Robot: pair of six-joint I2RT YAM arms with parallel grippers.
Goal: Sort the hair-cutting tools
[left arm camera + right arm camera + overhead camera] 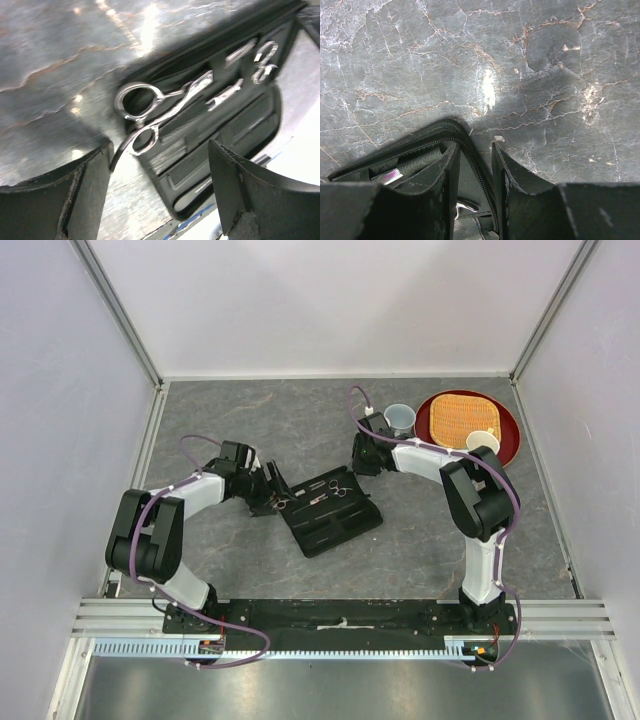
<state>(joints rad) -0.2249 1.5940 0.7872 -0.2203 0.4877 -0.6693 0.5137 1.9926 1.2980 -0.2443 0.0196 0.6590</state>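
The black folding case (330,508) lies open at mid-table. A pair of silver scissors (150,112) lies on its left end, finger rings hanging over the case edge; it also shows in the top view (290,502). A second pair of scissors (262,60) sits farther along the case (341,489). My left gripper (160,170) is open, hovering just short of the first scissors' rings. My right gripper (475,175) is part open astride the case's zippered far edge (470,150). I cannot make out the combs.
A red plate (505,435) with a woven mat stands at the back right, with a grey cup (399,418) beside it and a white cup (482,443) on its rim. White walls enclose the table on three sides.
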